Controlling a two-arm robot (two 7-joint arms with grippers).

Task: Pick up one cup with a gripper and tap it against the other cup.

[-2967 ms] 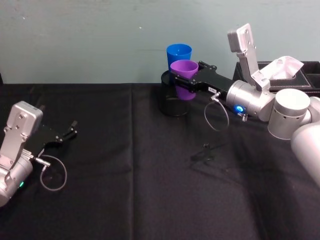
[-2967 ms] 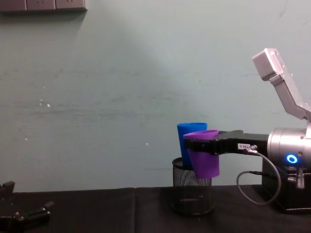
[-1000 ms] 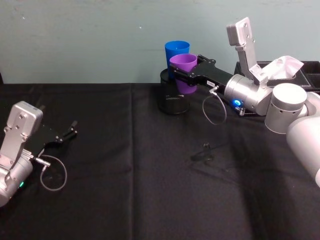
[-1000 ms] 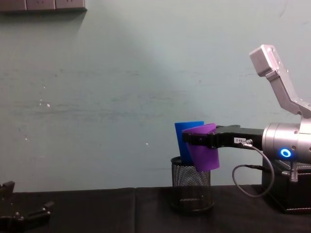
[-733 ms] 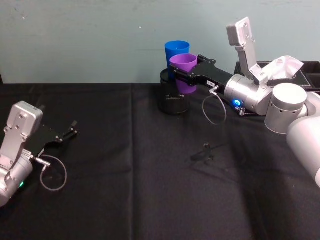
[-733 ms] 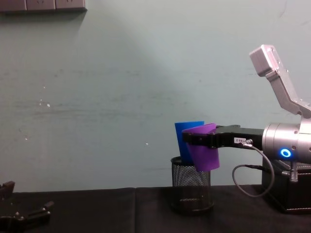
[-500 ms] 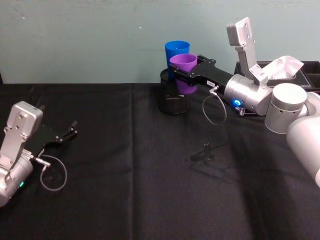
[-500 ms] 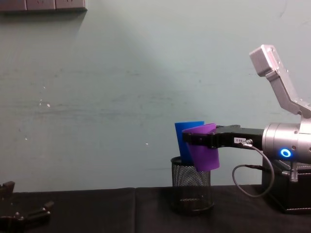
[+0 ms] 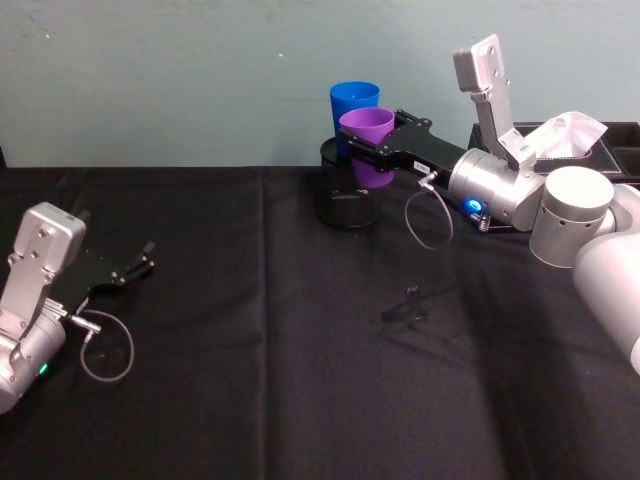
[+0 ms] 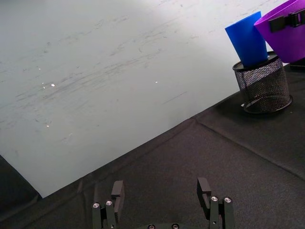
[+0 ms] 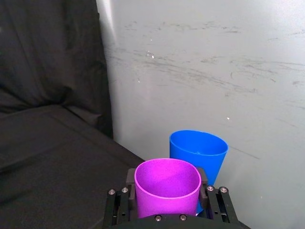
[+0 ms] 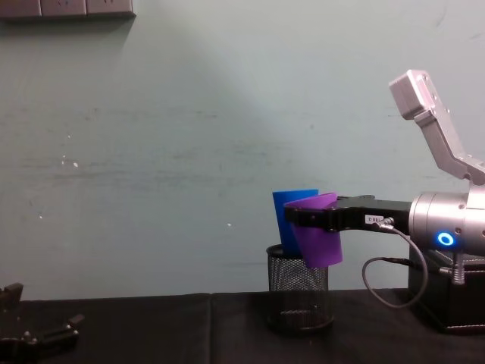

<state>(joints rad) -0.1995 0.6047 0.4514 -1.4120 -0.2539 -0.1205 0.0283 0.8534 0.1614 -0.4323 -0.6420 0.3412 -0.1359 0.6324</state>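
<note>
1. Near left edge of the desk (image 9: pixel 250 390), which is draped in black cloth: the left gripper (image 9: pixel 128 270) lies parked low. The left wrist view shows its fingers (image 10: pixel 204 187) spread wide with nothing between them. The chest view cuts it off at the lower left corner.
2. Mid-desk, right of centre: a small dark object (image 9: pixel 406 306) on the cloth, too small and low in contrast to identify.
3. Far edge, about centre: a black wire-mesh pen holder (image 9: pixel 345 208) stands on the cloth.
4. The blue cup (image 9: pixel 355 100) sits inside the holder, leaning, with its base hidden by the mesh.
5. The right gripper (image 9: pixel 375 140) reaches in from the right and is clamped on the purple cup (image 9: pixel 370 172) just under its rim. It holds the cup tilted in the air above the holder's rim.
6. The purple cup is on the near side of the blue cup and overlaps it in every view. The contact line is hidden, so I cannot tell whether they touch or sit just apart.
7. Far right corner: a black box (image 9: pixel 622 150) with white tissue (image 9: pixel 568 133), partly blocked by the right arm.
</note>
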